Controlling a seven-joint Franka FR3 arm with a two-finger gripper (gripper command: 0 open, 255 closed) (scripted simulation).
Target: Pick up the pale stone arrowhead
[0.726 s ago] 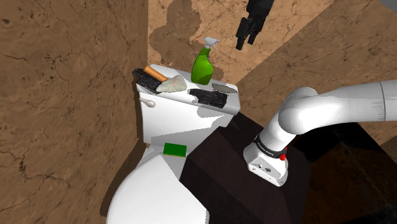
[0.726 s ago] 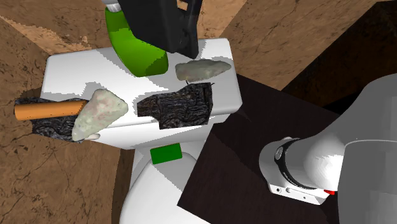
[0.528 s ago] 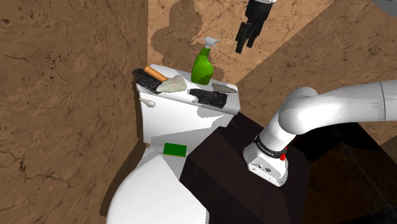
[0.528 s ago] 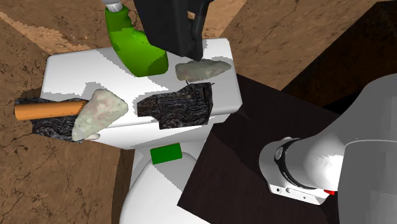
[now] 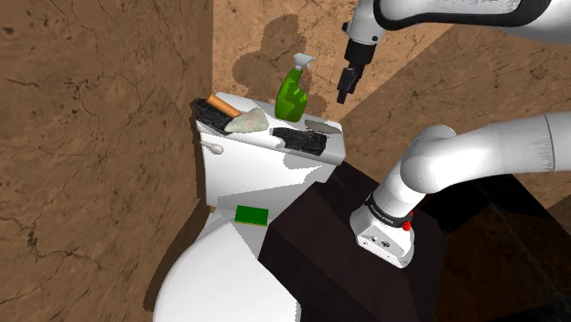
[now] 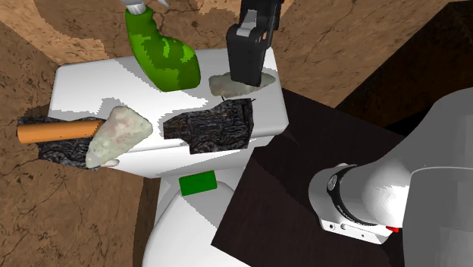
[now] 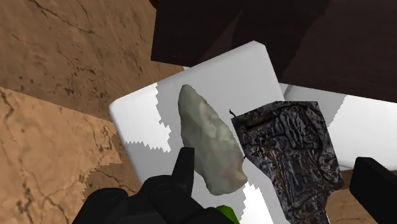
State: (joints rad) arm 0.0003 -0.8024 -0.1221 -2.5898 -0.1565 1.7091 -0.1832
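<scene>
The claw [image 7: 280, 164] is spread wide. In the wrist view its two black fingers [image 7: 185, 167] stand well apart, one coming in just beside the broad end of the pale stone arrowhead [image 7: 210, 143], the other far off past the dark slab [image 7: 286, 153]. Nothing is pinched between them and they touch nothing. In the shoulder view the claw [image 5: 346, 90] hangs in the air above the end of the toilet tank lid [image 6: 83, 83] nearest the stand [image 6: 303, 190], fingers pointing down, with brown wall [image 5: 110, 137] showing beneath its tips.

The pale stone arrowhead lies flat on the toilet tank lid close to that same end, its narrow tip toward the lid's end by the stand. The dark slab lies just beside it, nearer the lid's front edge and middle. In the second exterior view the claw [image 6: 244, 76] stands in front of the arrowhead's middle, leaving both ends of the stone [image 6: 221, 85] showing.

Farther along the lid, at its back edge, is a green spray bottle [image 6: 163, 57]. At the lid's far end a second pale stone [image 6: 117, 135] meets an orange handle [image 6: 57, 130] over a dark rough piece that overhangs the lid. Below the lid's front, a small green block [image 6: 197, 183] sits on the toilet.
</scene>
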